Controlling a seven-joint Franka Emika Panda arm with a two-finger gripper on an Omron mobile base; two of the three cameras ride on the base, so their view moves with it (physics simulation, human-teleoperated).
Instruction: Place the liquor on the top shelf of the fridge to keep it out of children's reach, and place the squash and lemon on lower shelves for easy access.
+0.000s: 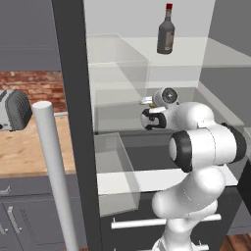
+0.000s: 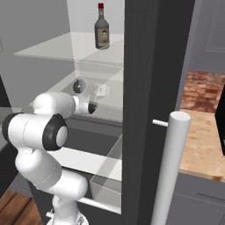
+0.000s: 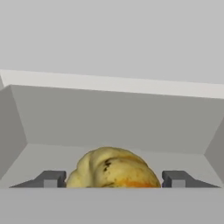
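Well left of the gripper (image 3: 113, 180): wooden table (image 1: 22, 152) carrying a grey ribbed appliance (image 1: 13, 110), red brick wall (image 1: 34, 86) behind, grey cabinets (image 1: 29, 218) with bar handles underneath. Well to its right: more wooden table, more brick wall, edge of a black appliance (image 2: 221, 127). Far below: wooden floor (image 2: 15, 206).

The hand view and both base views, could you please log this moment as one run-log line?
liquor: upright on top shelf | gripper: open, inside fridge, fingers either side of yellow squash | lemon: unseen
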